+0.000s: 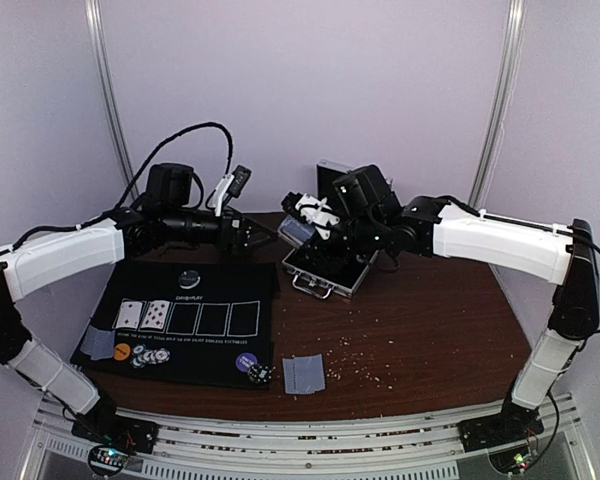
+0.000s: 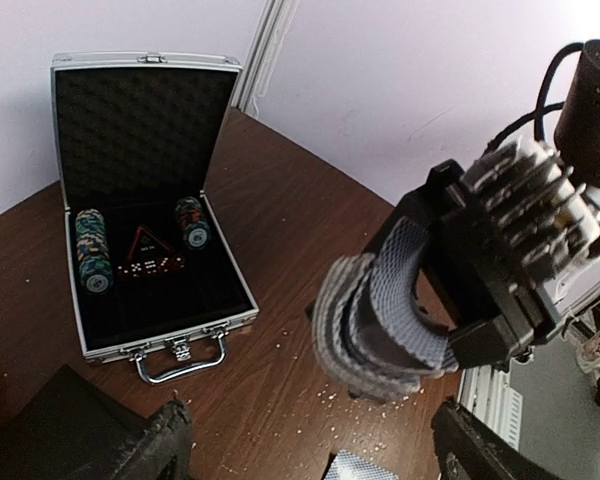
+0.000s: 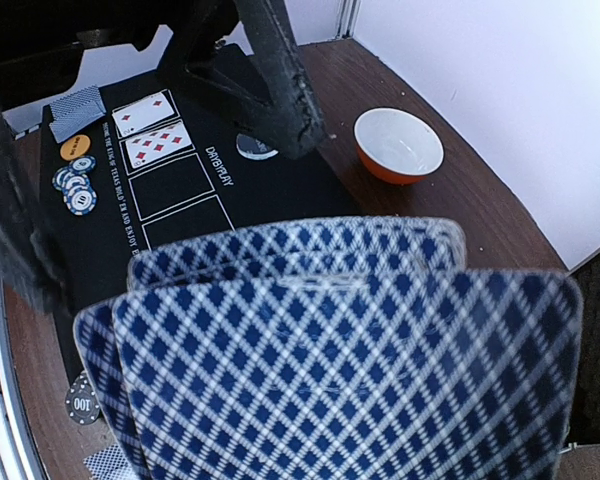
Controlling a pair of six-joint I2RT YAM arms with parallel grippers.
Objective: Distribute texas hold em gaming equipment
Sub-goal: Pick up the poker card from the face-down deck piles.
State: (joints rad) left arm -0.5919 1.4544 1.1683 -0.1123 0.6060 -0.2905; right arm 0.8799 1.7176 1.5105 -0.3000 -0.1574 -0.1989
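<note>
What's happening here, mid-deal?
The right gripper is clamped on the deck of cards, held bent in the air near the open chip case. The left gripper is open, facing the deck and holding nothing. Two face-up cards lie on the black mat, with chips and discs along its near edge.

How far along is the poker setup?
Done: two face-up cards on the mat, chips and face-down piles laid out. In hand: right pincer holds the deck. Left: three slots empty; case holds more chips.
</note>
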